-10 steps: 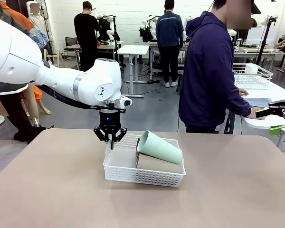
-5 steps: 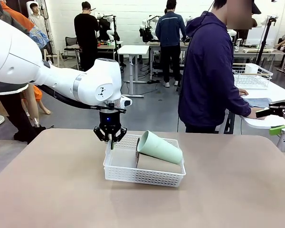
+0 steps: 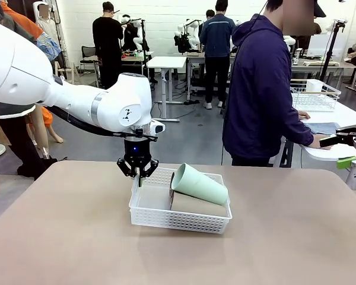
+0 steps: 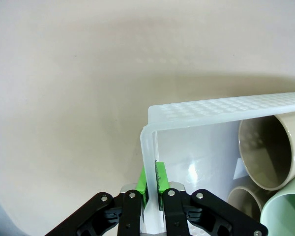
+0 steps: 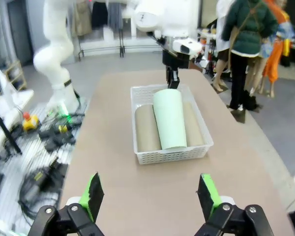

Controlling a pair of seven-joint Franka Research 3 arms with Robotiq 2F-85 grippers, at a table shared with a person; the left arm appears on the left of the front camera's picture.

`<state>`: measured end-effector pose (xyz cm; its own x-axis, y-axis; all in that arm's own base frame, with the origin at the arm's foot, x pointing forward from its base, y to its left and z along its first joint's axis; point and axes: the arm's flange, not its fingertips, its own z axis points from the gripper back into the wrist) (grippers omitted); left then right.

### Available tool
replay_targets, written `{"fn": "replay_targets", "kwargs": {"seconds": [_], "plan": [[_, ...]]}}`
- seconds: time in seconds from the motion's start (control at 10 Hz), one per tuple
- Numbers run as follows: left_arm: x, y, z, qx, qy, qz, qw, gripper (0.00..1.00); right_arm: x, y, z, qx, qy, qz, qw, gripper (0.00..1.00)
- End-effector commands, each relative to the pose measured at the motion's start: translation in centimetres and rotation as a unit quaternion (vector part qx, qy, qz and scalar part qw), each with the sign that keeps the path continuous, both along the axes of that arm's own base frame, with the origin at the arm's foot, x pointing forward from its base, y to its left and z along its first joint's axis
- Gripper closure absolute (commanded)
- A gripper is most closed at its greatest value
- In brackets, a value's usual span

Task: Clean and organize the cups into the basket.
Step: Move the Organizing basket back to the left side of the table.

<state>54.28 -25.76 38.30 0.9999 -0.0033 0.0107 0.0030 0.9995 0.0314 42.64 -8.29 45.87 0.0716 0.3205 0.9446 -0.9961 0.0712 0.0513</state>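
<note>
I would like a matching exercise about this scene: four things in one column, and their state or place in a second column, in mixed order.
Column 1:
1. left pincer
2. right pincer
3. mint green cup
4. tan cups

Column 2:
A. lying on top of two other cups
B. open, away from the basket
C. shut on the basket's wall
D. lying side by side on the basket's floor

Pairs: 1-C, 2-B, 3-A, 4-D

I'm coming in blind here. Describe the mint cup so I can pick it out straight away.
Find the shallow white perforated plastic basket at the middle of the tan table, its left wall pinched by the left gripper. The pale mint green tapered cup lies on its side atop two tan-brown cups, the only green one.
</note>
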Motion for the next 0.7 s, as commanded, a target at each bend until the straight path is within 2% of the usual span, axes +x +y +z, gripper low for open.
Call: {"fn": "replay_targets", "kwargs": {"seconds": [0.0,0.1,0.3,0.5,0.6], "plan": [[-0.1,0.0,0.2,0.001,-0.001,-0.001,1.0,1.0,1.3,-7.7,-1.3,0.097,0.233,-0.139,0.958,0.0],[-0.1,0.0,0.2,0.001,-0.001,-0.001,1.0,1.0,0.9,-10.9,-3.0,0.116,0.334,-0.157,0.922,0.0],[-0.1,0.0,0.2,0.001,-0.001,-0.001,1.0,1.0,-1.0,-14.4,-5.5,0.132,0.47,-0.174,0.855,0.0],[-0.1,0.0,0.2,0.001,-0.001,-0.001,1.0,1.0,-3.6,-17.1,-6.0,0.147,0.545,-0.17,0.808,0.0],[-0.1,0.0,0.2,0.001,-0.001,-0.001,1.0,1.0,-4.8,-18.0,-5.9,0.168,0.577,-0.146,0.786,0.0]]}}
